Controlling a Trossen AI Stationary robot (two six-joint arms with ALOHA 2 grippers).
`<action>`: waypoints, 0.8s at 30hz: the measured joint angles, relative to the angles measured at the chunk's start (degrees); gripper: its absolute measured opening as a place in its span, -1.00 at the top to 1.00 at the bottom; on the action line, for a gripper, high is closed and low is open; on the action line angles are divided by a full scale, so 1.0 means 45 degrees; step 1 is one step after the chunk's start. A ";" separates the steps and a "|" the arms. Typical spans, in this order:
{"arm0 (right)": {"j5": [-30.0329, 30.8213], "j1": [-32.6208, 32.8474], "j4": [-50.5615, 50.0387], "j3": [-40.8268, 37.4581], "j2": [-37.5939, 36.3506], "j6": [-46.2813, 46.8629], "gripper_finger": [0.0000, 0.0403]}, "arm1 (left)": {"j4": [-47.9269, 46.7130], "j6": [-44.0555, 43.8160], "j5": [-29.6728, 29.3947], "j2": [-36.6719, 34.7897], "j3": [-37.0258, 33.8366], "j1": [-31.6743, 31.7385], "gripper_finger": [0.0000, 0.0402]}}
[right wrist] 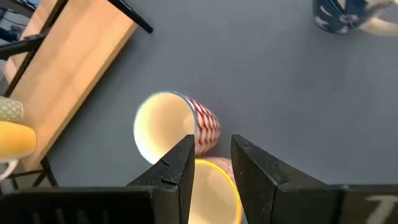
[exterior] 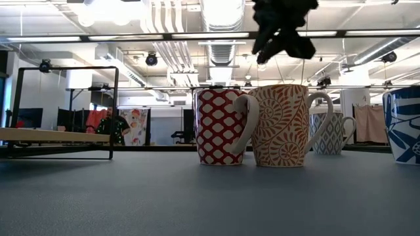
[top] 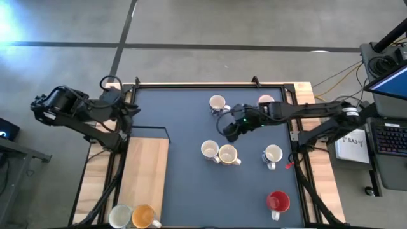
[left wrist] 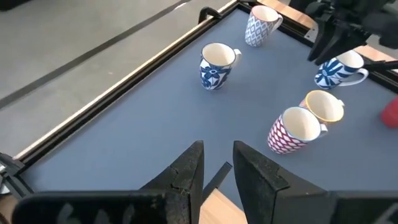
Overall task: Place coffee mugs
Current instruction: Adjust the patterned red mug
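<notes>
Several mugs stand upright on the dark blue mat. A red-lattice mug (top: 210, 150) (exterior: 216, 126) (right wrist: 177, 127) and an orange-swirl mug (top: 229, 154) (exterior: 282, 124) stand side by side near the middle. My right gripper (top: 227, 130) (exterior: 282, 39) (right wrist: 212, 155) hovers above this pair, empty, its fingers partly open. Blue-patterned mugs stand at the far side (top: 218, 103) (left wrist: 214, 65) and on the right (top: 273, 154) (left wrist: 339, 68). A red mug (top: 278, 201) stands near the right near corner. My left gripper (top: 132, 109) (left wrist: 219, 158) waits at the table's left far edge, fingers partly open.
A light wooden board (top: 147, 172) with a black frame rail lies on the left. A white mug (top: 119, 215) and an orange mug (top: 145, 216) stand at its near end. Another mug (top: 266, 100) (left wrist: 260, 25) sits by the far edge, partly behind my right arm.
</notes>
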 joint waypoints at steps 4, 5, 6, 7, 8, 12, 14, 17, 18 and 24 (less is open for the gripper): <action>-0.0110 0.0000 -0.0728 0.1003 0.1266 0.0085 0.54 | -0.0078 -0.0010 0.0331 -0.0216 0.0000 -0.0013 0.66; -0.0156 0.0000 -0.0983 0.1241 0.1562 0.0092 0.54 | -0.0102 -0.0012 0.0340 -0.0266 0.0000 -0.0015 0.66; -0.0262 0.0000 -0.1200 0.1481 0.1831 0.0091 0.54 | -0.0096 -0.0011 0.0347 -0.0306 -0.0003 -0.0015 0.66; -0.0400 0.0000 -0.1347 0.1682 0.2068 0.0092 0.54 | -0.0093 -0.0007 0.0347 -0.0346 -0.0027 -0.0015 0.66; -0.0428 0.0000 -0.1500 0.1834 0.2338 0.0087 0.54 | -0.0097 -0.0007 0.0347 -0.0383 -0.0076 -0.0015 0.66; -0.0833 0.0022 -0.1601 0.2201 0.3248 0.0135 0.54 | -0.0097 0.0027 0.0514 -0.0545 -0.0484 -0.0015 0.66; -0.1094 0.0034 -0.1589 0.2450 0.3593 0.0142 0.54 | -0.0107 0.0027 0.0663 -0.0680 -0.0824 -0.0015 0.66; -0.1132 0.0044 -0.1610 0.2795 0.4057 0.0141 0.54 | -0.0097 -0.0067 0.0677 -0.0859 -0.1301 -0.0015 0.66; -0.1132 0.0059 -0.1597 0.2904 0.4184 0.0136 0.54 | -0.0087 -0.0094 0.0677 -0.0948 -0.1474 -0.0015 0.66; -0.1129 0.0124 -0.1559 0.3321 0.4649 -0.0659 0.54 | -0.0075 -0.0201 0.0677 -0.1426 -0.2145 -0.0015 0.66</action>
